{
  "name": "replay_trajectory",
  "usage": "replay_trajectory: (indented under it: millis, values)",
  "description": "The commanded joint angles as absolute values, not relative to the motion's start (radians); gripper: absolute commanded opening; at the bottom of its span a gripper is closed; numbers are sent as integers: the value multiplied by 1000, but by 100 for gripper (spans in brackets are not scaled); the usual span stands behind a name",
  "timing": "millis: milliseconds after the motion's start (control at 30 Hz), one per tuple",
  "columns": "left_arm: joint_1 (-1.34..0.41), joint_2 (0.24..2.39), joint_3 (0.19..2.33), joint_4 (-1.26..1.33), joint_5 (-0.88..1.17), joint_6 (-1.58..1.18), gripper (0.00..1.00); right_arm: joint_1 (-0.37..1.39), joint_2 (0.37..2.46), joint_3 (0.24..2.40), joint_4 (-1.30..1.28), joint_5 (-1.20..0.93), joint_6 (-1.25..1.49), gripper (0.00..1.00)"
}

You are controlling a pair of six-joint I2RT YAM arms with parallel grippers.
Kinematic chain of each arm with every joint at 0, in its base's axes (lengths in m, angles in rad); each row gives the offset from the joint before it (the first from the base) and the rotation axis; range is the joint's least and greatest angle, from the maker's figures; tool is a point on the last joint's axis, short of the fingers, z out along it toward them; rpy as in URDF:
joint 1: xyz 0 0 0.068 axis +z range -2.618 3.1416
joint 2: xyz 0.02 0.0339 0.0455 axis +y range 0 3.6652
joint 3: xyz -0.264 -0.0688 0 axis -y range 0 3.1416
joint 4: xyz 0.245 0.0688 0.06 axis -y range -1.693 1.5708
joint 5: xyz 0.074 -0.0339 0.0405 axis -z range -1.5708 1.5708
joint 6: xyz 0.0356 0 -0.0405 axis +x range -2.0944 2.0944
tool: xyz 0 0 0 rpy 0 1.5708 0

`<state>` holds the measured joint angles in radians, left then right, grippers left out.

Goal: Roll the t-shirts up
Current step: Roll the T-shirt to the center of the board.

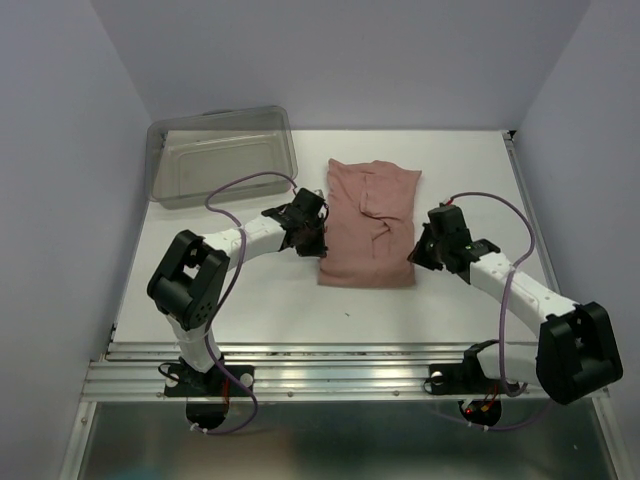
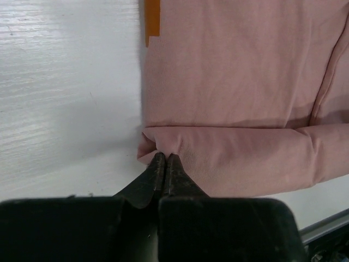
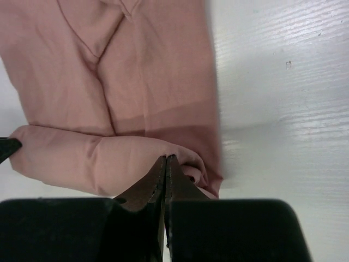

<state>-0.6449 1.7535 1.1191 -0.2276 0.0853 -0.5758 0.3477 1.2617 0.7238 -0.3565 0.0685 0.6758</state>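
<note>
Jaws nipping pink t-shirt (image 1: 368, 225) at rolled edge, grey bin (image 1: 220, 165) far-left

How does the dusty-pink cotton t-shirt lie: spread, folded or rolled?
Folded, roll just begun: the dusty-pink cotton t-shirt has a plump roll at one end, pinched by left gripper and right gripper.

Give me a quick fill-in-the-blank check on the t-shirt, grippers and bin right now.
1. The left gripper is ____ on the near rolled edge of the dusty-pink t-shirt.
2. The right gripper pinches that same edge at its ____ end.
3. The clear grey bin stands at the far ____ corner of the table.
4. The print seen in the left wrist view is coloured ____.
Missing words: shut; right; left; orange.
</note>
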Motion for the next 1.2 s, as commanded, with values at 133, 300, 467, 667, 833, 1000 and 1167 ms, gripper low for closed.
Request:
replay_trajectory:
  millis: [133,300,467,667,833,1000,1167]
  values:
    - [-635,1637,1125,-239,210,-572,0,344,1131,681,-356,68,658,1]
    - [-637,1574,1026,-190,324,-600,0,344,1063,632,-403,29,657,1]
    - [-638,1543,931,-138,405,-635,0,344,999,571,-416,8,678,1]
    - [-644,1509,844,-124,428,-644,0,344,945,512,-456,-28,686,1]
    - [-649,1499,795,-114,449,-643,0,344,917,486,-474,-45,724,1]
    - [-650,1525,773,-97,449,-635,0,344,887,443,-512,-26,810,1]
    - [-663,1529,805,-118,430,-612,23,344,864,433,-560,-14,848,25]
